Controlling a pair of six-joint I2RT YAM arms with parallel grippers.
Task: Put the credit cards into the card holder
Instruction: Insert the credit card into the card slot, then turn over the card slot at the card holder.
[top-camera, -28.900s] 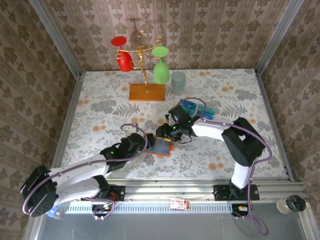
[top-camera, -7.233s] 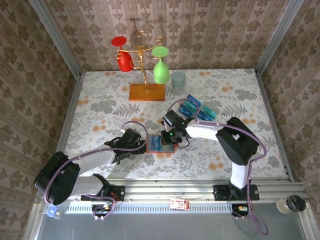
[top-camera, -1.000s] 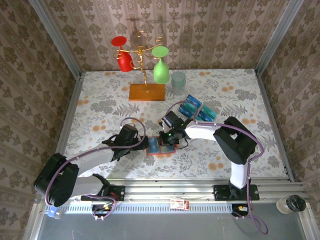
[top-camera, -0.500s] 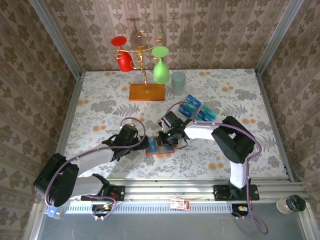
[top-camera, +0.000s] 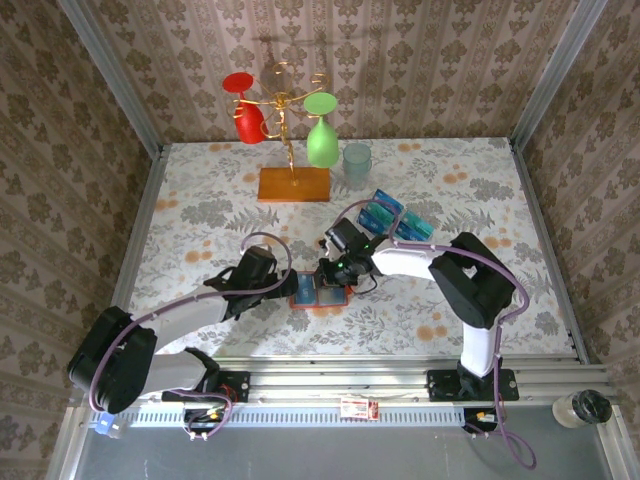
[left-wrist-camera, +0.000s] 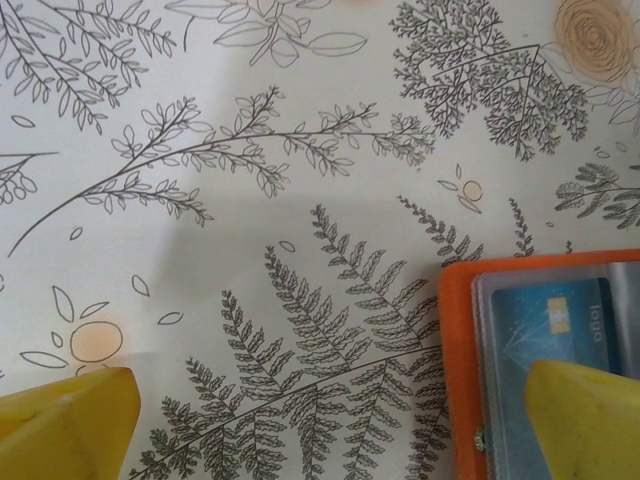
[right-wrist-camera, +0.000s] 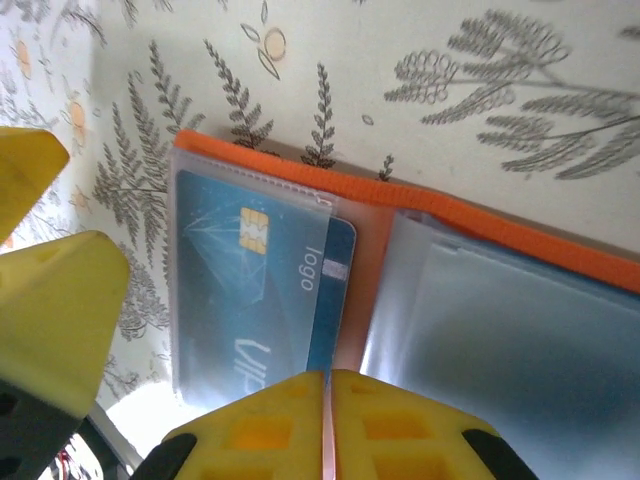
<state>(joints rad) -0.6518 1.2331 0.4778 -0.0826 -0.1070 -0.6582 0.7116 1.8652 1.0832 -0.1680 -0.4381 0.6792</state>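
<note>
**Two tools meet over an open card holder**

Floral worktop (top-camera: 200, 200). The left tool (left-wrist-camera: 320, 400), spread wide, straddles the left edge of the orange card holder (right-wrist-camera: 365, 262), which lies open near the front middle. The right tool (right-wrist-camera: 325, 390), pressed together, is above the fold. One blue card (right-wrist-camera: 265, 290) sits in the left pocket. More credit cards (top-camera: 395, 218) lie behind, to the right.

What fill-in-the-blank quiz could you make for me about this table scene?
1. The card holder lying open is ___ in colour.
2. The blue credit card tucked into its clear pocket bears the printed word ___.
3. The stand at the back carries a red glass and a ___ one.
4. The fingers of the left gripper stand wide ___.

Missing words: orange; logo; green; open.
</note>
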